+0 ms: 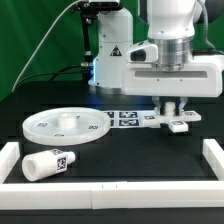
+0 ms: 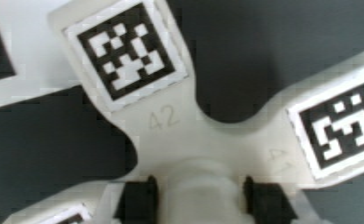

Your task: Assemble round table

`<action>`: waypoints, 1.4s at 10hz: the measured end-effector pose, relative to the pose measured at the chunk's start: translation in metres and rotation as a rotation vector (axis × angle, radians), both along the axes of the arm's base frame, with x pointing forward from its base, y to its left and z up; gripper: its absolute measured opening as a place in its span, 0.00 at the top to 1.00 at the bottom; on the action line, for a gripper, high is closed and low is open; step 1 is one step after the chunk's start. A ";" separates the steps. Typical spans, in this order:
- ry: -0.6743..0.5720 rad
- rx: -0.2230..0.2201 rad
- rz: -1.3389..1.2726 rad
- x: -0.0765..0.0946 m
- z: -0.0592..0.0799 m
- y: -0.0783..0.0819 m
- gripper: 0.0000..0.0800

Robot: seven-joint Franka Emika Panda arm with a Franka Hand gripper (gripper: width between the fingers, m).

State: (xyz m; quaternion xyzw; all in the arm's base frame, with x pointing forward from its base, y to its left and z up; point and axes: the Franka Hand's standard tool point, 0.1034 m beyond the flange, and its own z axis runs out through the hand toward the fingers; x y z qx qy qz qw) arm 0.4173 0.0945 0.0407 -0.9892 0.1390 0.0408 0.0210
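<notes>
Desk [image 1: 130,160] bears the round tabletop disc [image 1: 85,129] flat at centre-left, hub up for joining; cross-shaped tagged base [image 2: 170,125] sits centre-right, short leg [image 1: 47,163] lies free lower left; tool [image 1: 174,107] is closed tight on the base's central peg, likely to release it.

This is a robotics lab set up for recorded trials. A white industrial robot arm [image 1: 165,55] stands bolted at a black table [image 1: 130,160], with cables [image 1: 62,28] running up behind it. A plain green curtain [image 1: 30,40] closes off the background. White border rails [image 1: 110,198] fence the working area. Black-and-white square tracking tags cover the marker board [image 1: 125,118] and the white cross-shaped part [image 2: 179,130].
</notes>
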 end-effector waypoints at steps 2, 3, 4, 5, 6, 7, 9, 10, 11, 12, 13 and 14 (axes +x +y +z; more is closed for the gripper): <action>0.002 0.000 0.004 -0.002 -0.001 0.002 0.72; -0.013 -0.008 -0.041 -0.011 -0.005 0.013 0.72; -0.015 -0.014 -0.017 -0.025 -0.013 0.023 0.72; -0.012 -0.020 -0.007 -0.031 -0.020 0.025 0.72; -0.007 -0.024 -0.003 -0.033 -0.025 0.025 0.72; -0.004 -0.025 -0.003 -0.034 -0.027 0.025 0.72; -0.004 -0.025 -0.002 -0.034 -0.027 0.025 0.72; -0.004 -0.025 -0.002 -0.034 -0.027 0.025 0.72; 0.006 -0.021 0.031 -0.034 -0.024 0.022 0.40; 0.013 -0.009 0.057 -0.030 -0.010 0.013 0.40; 0.022 0.012 0.083 -0.025 0.011 0.000 0.25; 0.030 0.038 0.113 -0.018 0.033 -0.017 0.25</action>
